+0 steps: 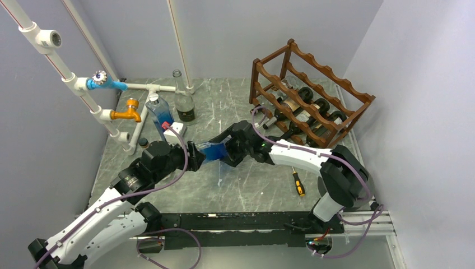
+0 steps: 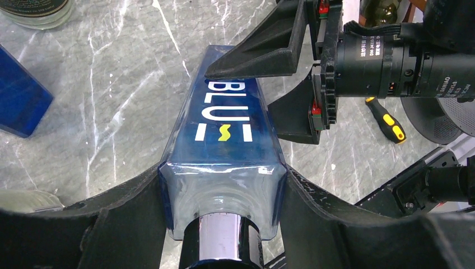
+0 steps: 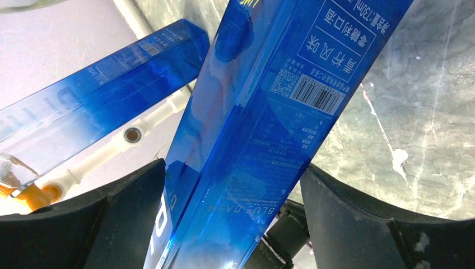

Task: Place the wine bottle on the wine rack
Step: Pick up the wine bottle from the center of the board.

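Handover stage. Left hand (image 1: 197, 156) clamped on wine bottle (image 1: 215, 152) at shoulder, bottle off table (image 1: 252, 188). Right hand (image 1: 231, 150) wide astride base end; grip cannot tell. Wine rack (image 1: 313, 95) beyond right hand, well apart; placing not done. Upper rails free, lower tier holds bottles. Wall close behind rack; screwdriver (image 1: 298, 183) nearward of right hand.

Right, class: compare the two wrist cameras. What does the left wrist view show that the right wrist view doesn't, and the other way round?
Only the left wrist view: the bottle's silver cap and the yellow-and-black screwdriver lying on the table.
Only the right wrist view: the barcode label, a white pipe and an orange tap.
Both: the held blue bottle, the right pincer astride it, a second blue bottle and the marbled table.
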Robot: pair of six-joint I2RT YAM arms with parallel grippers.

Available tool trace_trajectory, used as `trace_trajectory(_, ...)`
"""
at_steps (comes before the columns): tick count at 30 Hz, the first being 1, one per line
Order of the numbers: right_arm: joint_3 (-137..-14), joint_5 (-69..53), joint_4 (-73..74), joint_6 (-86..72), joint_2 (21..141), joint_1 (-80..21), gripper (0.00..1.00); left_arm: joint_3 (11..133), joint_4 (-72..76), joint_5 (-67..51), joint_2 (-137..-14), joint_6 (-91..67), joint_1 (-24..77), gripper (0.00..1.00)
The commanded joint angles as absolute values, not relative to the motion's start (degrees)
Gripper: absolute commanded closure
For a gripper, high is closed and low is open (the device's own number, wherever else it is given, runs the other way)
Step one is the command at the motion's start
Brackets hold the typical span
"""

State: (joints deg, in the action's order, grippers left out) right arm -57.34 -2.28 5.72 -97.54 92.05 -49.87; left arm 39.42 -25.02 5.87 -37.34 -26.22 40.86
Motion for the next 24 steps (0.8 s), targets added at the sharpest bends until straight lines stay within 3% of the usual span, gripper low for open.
trace_trajectory(1, -57.5, -0.47, 0.4, -97.86, 89.56, -50.27, 0.24, 39.86, -18.38, 4.58, -36.17, -26.89, 41.78, 1.0)
trace_trajectory(3, -56.83, -0.4, -1.16, -98.9, 89.09, -50.27, 0.3, 39.82, -18.53, 4.68, -36.19, -26.98, 42.04, 1.0)
trace_trajectory(5, -56.9, -1.23, -1.68, -99.73, 89.24, -50.27, 0.29, 39.94, -18.65, 5.01, -36.33, -26.62, 42.23, 1.0)
trace_trajectory(13, -56.58, -6.59, -4.49, -104.72, 90.48, -50.71, 0.01, 39.92, -17.11, 5.82, -36.75, -24.95, 42.79, 1.0)
trace_trajectory(20, -58.12, -6.1, -5.82, -110.76, 92.11, -50.79, 0.01, 39.44, -16.17, 14.47, -37.22, -25.97, 47.15, 1.0)
trace_trajectory(24, -57.83, -7.26, -9.42, -114.51, 92.88, -49.98, 0.08, 39.96, -14.86, 19.29, -36.57, -24.79, 49.64, 1.0)
